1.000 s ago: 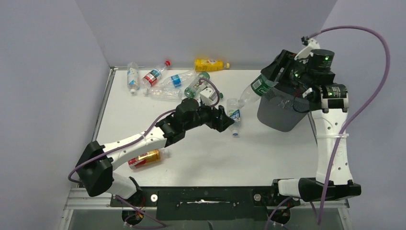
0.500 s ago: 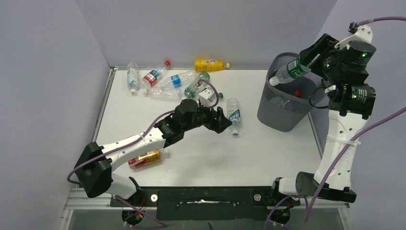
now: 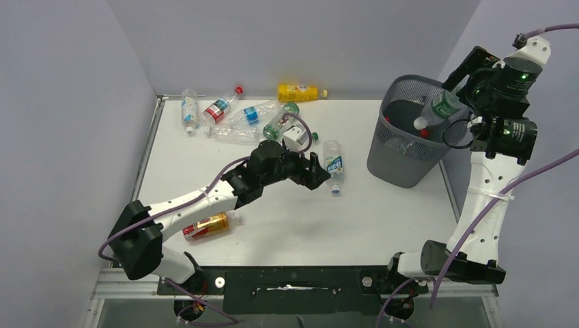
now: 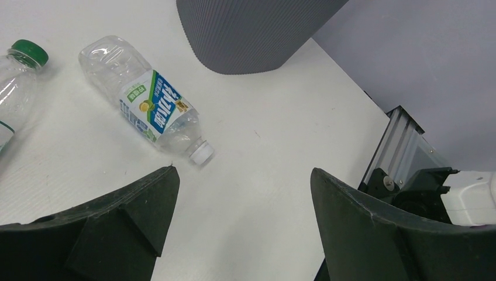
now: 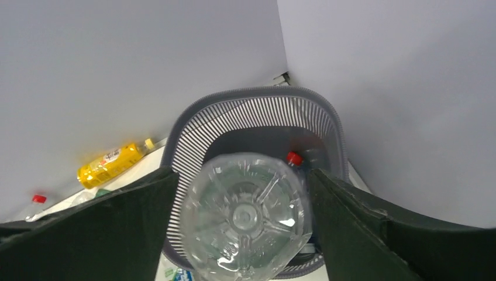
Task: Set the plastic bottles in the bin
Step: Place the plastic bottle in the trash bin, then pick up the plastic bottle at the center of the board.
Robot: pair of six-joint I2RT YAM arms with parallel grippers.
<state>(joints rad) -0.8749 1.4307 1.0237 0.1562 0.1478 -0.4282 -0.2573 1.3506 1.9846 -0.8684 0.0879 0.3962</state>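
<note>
Steeply tilted, the green-labelled bottle point(image 3: 440, 109) points cap-down into the bin point(image 3: 397, 167).

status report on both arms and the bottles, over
Left gripper open, empty, blue-label bottle lying just ahead. Right gripper over the bin, green-label bottle cap-down between its jaws, grip unclear. Nothing blocking the bin mouth.

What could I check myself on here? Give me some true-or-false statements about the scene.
The bin has tipped over. False: it stands upright.
The left end effector grips a bottle. False: it is open and empty.
A yellow bottle lies by the back wall. True.
A green-labelled bottle hangs cap down over the bin. True.
The bin is empty. False: a red-capped bottle lies inside.
</note>
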